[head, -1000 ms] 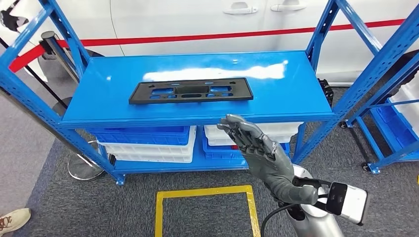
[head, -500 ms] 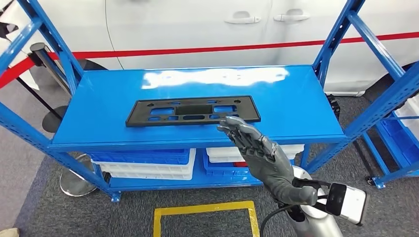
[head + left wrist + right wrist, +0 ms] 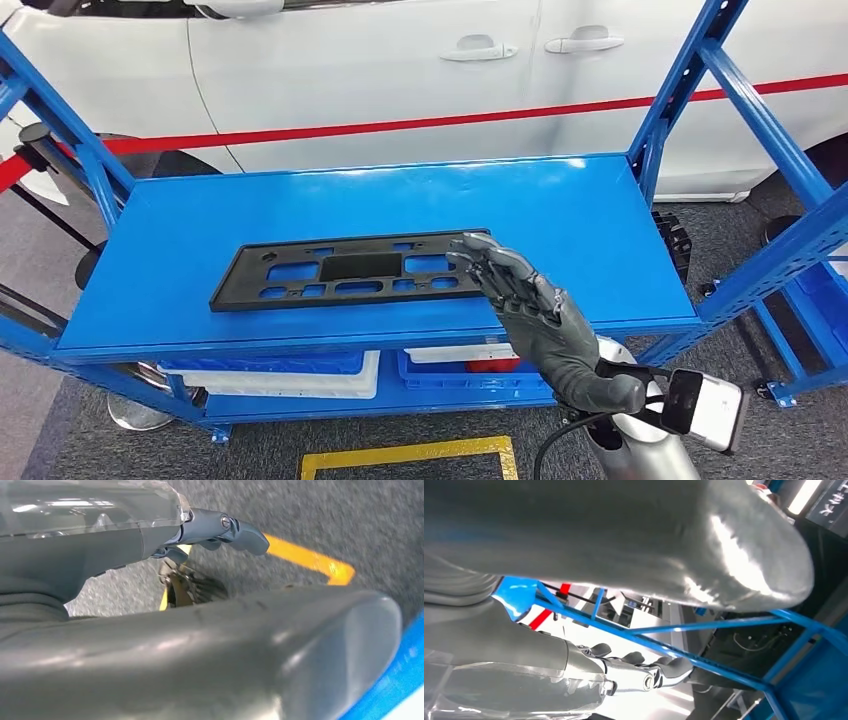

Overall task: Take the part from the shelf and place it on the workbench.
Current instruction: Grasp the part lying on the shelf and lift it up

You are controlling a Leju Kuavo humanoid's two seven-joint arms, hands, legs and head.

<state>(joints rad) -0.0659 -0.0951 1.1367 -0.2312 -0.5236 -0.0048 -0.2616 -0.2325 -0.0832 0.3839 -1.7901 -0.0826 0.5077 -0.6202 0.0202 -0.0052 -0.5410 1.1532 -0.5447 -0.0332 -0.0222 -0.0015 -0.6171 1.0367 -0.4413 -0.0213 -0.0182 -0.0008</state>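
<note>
A: What is getting hidden from the head view?

B: The right hand (image 3: 530, 310) is reaching up over the front of the blue shelf (image 3: 600, 220), and its fingertips are covering the near right corner of the black plate (image 3: 350, 272). I cannot tell whether they are touching the plate or hovering over it. The fingers are lying straight and slightly apart, gripping nothing.

A: And where is the plate sitting?

B: Flat on the top of the shelf, toward the front edge and left of centre, long side running across. The shelf's frame posts are running out of the picture on both sides.

A: Is anything showing under it?

B: Blue and white bins (image 3: 300, 372) are peeking out on the lower level, mostly hidden by the shelf top. Behind the shelf a white car (image 3: 400, 70) behind a red barrier belt is being cut off at the top.

A: What are the wrist cameras adding?

B: The left wrist view is showing the left hand (image 3: 220, 527) hanging over grey carpet (image 3: 310, 515) with a yellow floor line (image 3: 310, 560); the thick thumb is blocking much of the picture, the visible fingers are holding nothing, but how far apart they are I cannot tell. The right wrist view is looking past the hand's dark fingers (image 3: 659, 672) at blue frame bars (image 3: 704, 625); the plate is hidden there.
</note>
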